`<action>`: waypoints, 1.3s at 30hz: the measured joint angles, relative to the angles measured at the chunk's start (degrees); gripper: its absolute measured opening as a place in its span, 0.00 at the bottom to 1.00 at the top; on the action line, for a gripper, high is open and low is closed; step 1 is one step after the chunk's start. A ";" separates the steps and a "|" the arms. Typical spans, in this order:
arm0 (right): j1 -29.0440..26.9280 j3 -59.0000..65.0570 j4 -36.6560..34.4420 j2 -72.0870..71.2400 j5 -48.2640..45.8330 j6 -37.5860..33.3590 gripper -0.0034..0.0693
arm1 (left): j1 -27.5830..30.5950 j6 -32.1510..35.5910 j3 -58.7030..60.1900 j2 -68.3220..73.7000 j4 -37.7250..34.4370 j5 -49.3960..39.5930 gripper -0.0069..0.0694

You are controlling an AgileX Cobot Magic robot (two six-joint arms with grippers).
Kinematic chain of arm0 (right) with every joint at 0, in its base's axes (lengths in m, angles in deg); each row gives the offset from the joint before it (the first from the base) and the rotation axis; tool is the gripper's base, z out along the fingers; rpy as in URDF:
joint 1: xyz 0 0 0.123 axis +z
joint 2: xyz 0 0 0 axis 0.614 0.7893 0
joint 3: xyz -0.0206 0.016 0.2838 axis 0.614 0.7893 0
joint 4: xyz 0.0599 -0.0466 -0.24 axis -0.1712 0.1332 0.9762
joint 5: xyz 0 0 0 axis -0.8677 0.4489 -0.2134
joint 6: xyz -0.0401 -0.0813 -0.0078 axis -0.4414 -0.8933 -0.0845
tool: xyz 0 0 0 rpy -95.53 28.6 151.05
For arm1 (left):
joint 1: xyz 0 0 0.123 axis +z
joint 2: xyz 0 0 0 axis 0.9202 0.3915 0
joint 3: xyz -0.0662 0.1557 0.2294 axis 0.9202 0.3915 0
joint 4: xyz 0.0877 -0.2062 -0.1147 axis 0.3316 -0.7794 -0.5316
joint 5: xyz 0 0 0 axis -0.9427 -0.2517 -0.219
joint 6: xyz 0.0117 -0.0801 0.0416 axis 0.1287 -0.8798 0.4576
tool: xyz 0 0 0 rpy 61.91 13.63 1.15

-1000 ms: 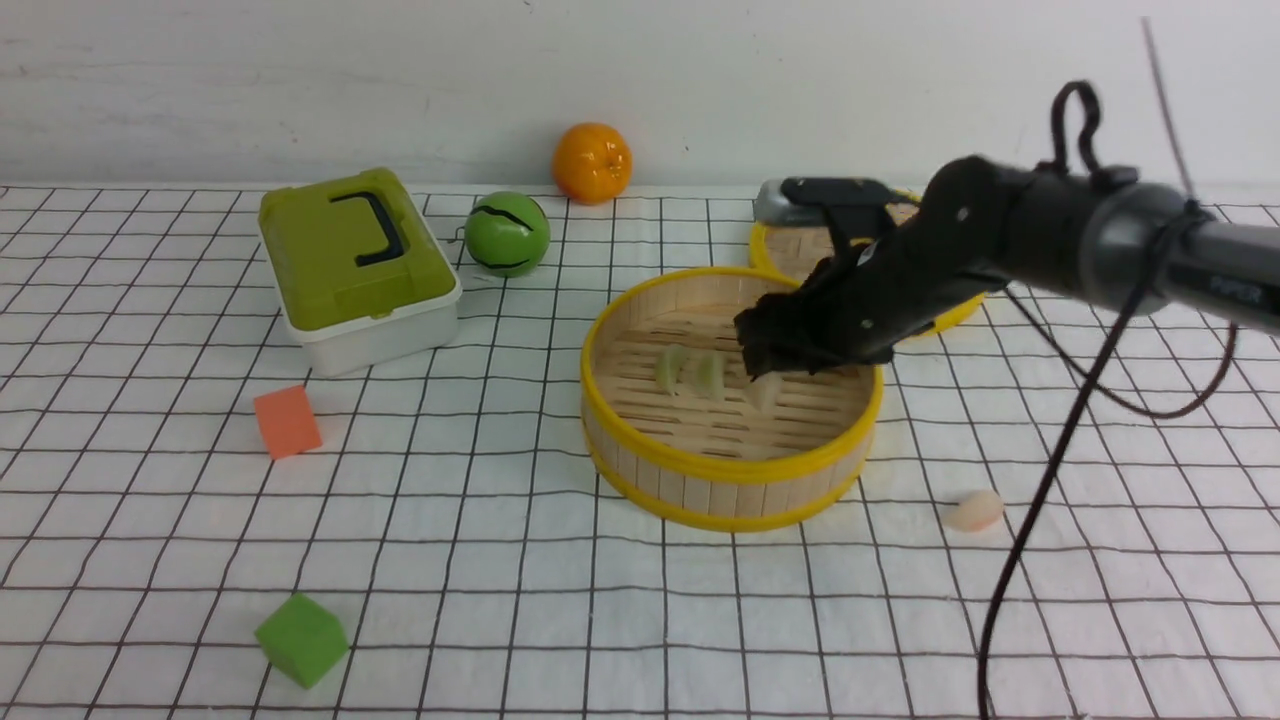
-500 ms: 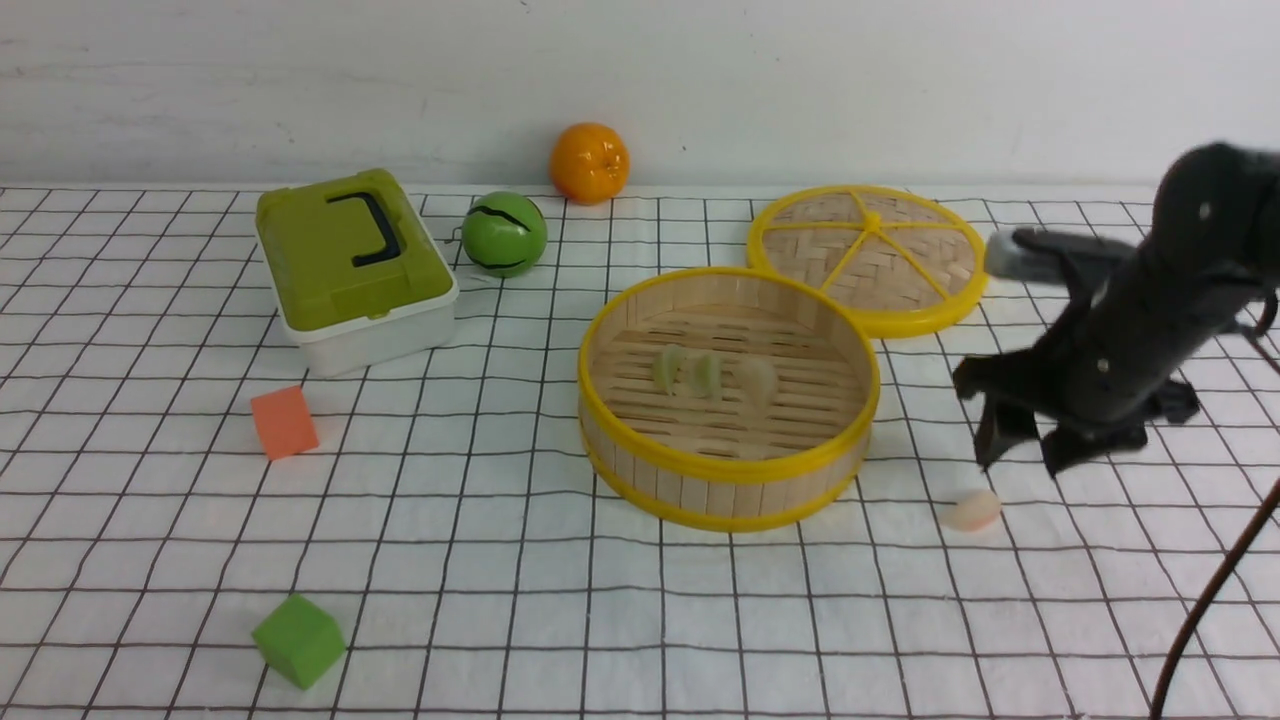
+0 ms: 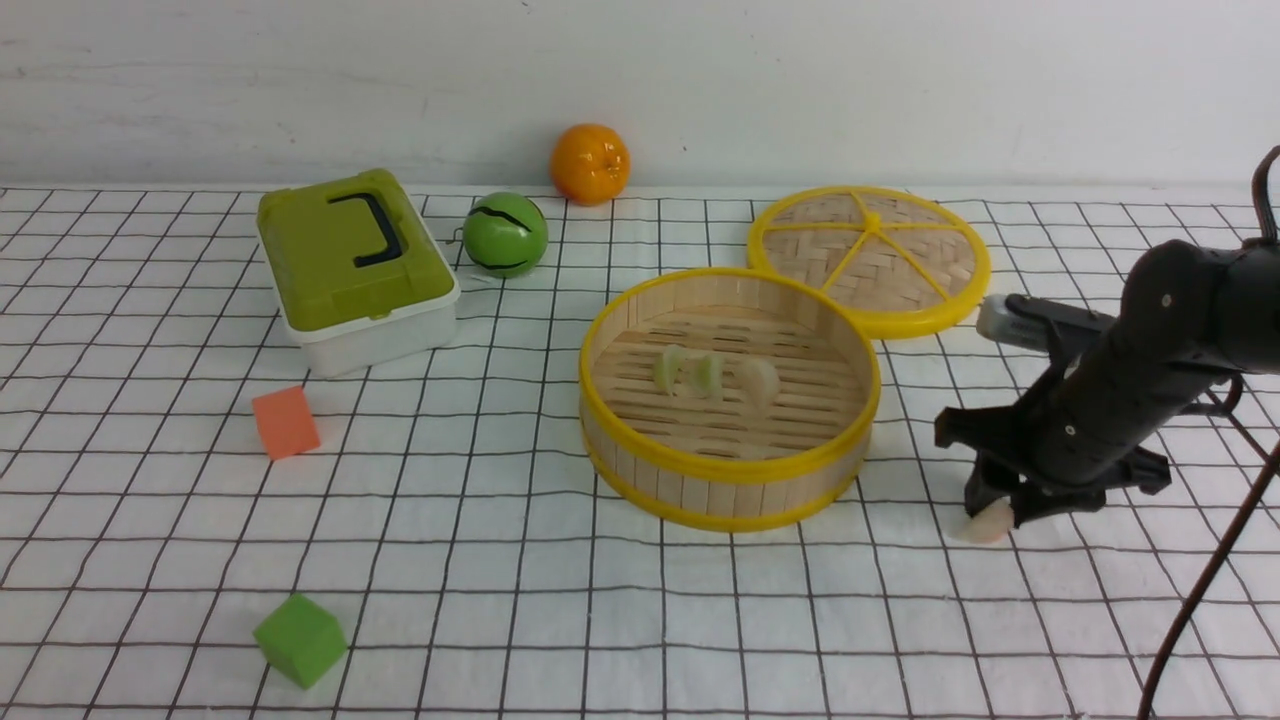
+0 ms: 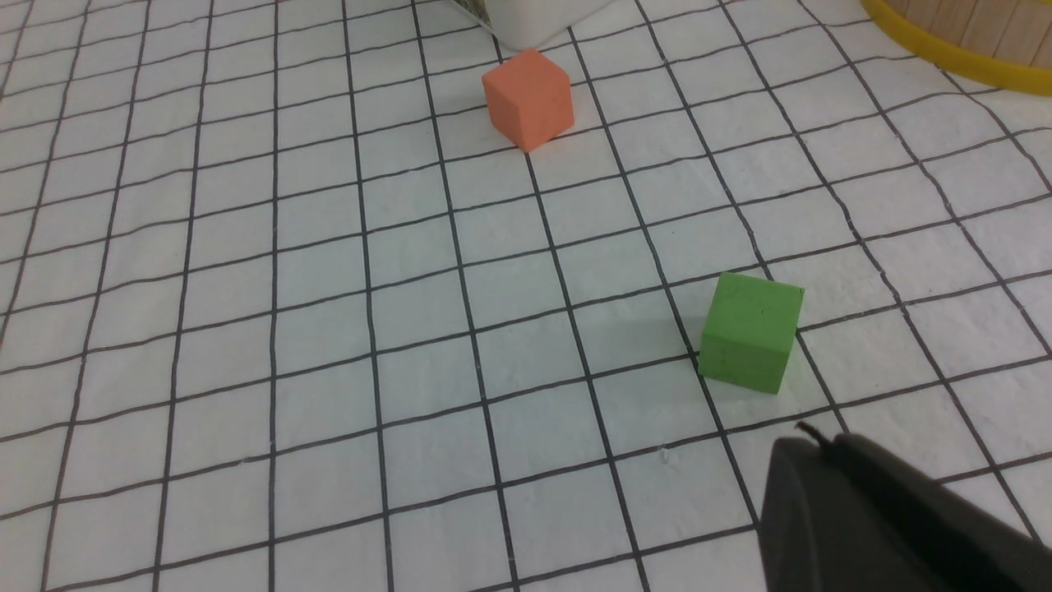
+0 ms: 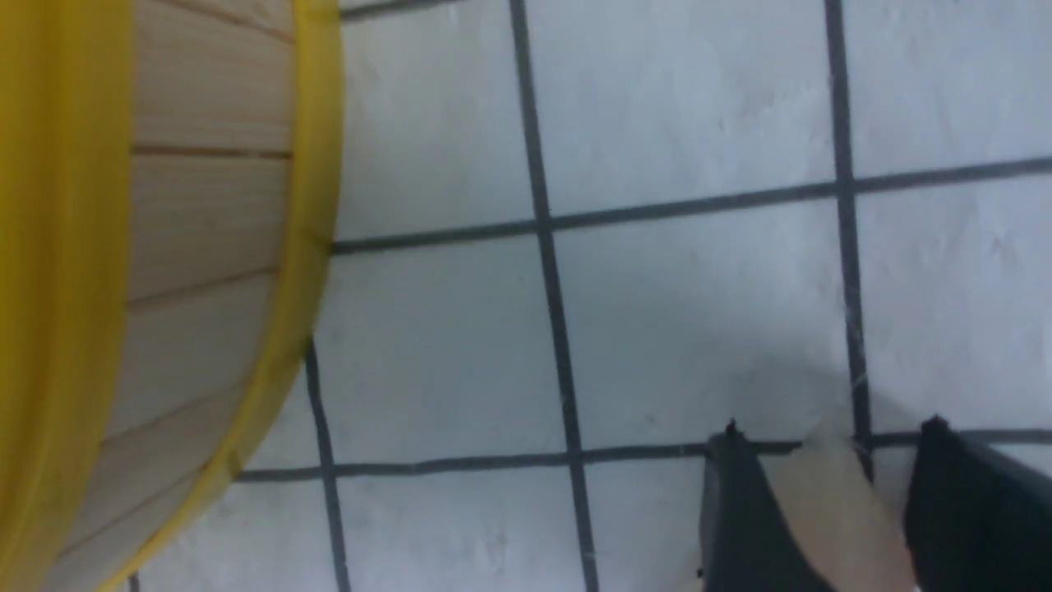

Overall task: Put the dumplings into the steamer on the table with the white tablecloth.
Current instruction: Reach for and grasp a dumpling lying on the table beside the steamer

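The steamer (image 3: 730,468) stands mid-table on the table with the white tablecloth (image 3: 600,620). On its slatted floor lie three dumplings, two pale green (image 3: 668,370) (image 3: 708,373) and one whitish (image 3: 758,381). Another whitish-pink dumpling (image 3: 988,522) lies on the cloth to the steamer's right. My right gripper (image 3: 1000,510) is down over it, open, with one finger on each side. In the right wrist view that dumpling (image 5: 830,510) sits between the fingers of the right gripper (image 5: 830,440), touching one, beside the steamer wall (image 5: 205,247). My left gripper (image 4: 801,436) is shut and holds nothing.
The woven lid (image 3: 868,255) lies behind the steamer. A green box (image 3: 352,262), green ball (image 3: 505,234) and orange (image 3: 590,163) sit at the back left. An orange cube (image 3: 286,422) and a green cube (image 3: 300,640) lie at front left, near my left gripper.
My right gripper left the steamer, where a whitish dumpling now lies, swung right and dropped onto the dumpling on the cloth. Its jaws have narrowed around it.
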 joint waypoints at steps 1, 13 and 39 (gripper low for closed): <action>0.00 0.00 -0.09 0.07 0.06 -0.01 0.43 | 0.00 0.00 0.00 0.00 0.00 0.00 0.09; -0.05 -0.11 -4.26 0.16 -0.42 -12.55 0.15 | 0.00 0.00 0.00 0.00 0.00 -0.06 0.09; 0.00 0.02 -4.48 -2.84 -10.79 -9.84 0.64 | 0.00 -0.05 0.00 0.00 0.00 -0.06 0.11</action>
